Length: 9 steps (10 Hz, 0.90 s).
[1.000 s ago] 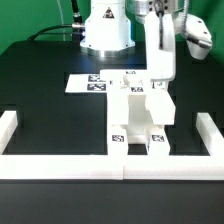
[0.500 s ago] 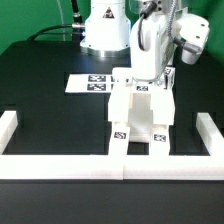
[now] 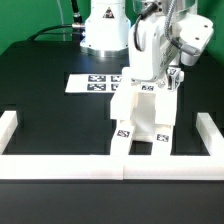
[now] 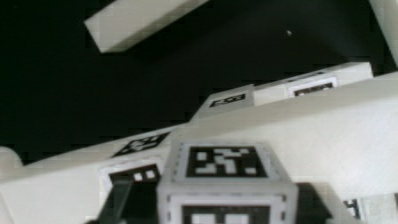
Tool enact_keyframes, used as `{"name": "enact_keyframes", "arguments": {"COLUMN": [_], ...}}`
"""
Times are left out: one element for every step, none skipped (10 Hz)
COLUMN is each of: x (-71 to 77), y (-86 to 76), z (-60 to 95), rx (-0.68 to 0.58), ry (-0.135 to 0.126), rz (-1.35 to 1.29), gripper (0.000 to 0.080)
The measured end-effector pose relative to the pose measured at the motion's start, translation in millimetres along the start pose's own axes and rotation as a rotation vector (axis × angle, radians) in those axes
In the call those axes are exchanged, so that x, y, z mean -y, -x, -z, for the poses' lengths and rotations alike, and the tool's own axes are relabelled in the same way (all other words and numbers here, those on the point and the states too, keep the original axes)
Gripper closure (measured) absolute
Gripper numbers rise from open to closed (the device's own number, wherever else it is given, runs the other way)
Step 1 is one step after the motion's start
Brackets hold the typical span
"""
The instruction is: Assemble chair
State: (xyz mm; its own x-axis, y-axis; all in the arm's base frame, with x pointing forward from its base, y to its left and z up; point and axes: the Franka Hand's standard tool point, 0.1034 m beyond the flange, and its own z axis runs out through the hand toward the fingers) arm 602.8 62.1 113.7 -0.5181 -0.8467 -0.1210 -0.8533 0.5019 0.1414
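The chair (image 3: 140,115) is a partly joined set of white tagged parts standing in the middle of the black table, near the front rail. My gripper (image 3: 152,82) is at its rear top. In the wrist view the gripper (image 4: 228,208) is shut on a white tagged block (image 4: 228,170), with one dark finger (image 4: 128,200) on each side of it. Beyond the block, more white tagged parts of the chair (image 4: 267,105) show. Where the block meets the rest of the chair is hidden by the arm in the exterior view.
The marker board (image 3: 92,83) lies flat behind the chair, towards the exterior view's left. White border rails run along the left (image 3: 10,130), front (image 3: 100,166) and right (image 3: 212,130); one rail (image 4: 151,25) shows in the wrist view. The robot base (image 3: 105,35) stands at the back.
The arm has moved slightly and stayed at the same height over the chair's rear. The chair parts have shifted and turned slightly. The jaws have stayed shut.
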Motion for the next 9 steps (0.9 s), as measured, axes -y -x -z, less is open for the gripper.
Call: {"name": "enact_keyframes", "arguments": {"x": [-0.2,-0.4,-0.4,-0.9,-0.6,-0.5,-0.8,-0.7,-0.7], "y": [0.3,0.1,0.0,-0.1,-0.5,-0.6,-0.3,-0.7,-0.7], "z": [-0.1,-0.6,-0.7,-0.8,-0.7,-0.7,-0.8,-0.9,-1.0], "rx": [0.0,-0.001,-0.001,-0.002,-0.002,-0.002,-0.002,-0.003,-0.003], "ry": [0.0,0.001,0.001,0.004,0.004,0.004,0.004,0.004,0.005], "rz": [0.023,0.045,0.073,0.086,0.152,0.238,0.312,0.405,0.474], "gripper": [0.0514,0.0514,0.0299,0.0299,0.0179,0.0155,0.0155,0.0151,0.0151]}}
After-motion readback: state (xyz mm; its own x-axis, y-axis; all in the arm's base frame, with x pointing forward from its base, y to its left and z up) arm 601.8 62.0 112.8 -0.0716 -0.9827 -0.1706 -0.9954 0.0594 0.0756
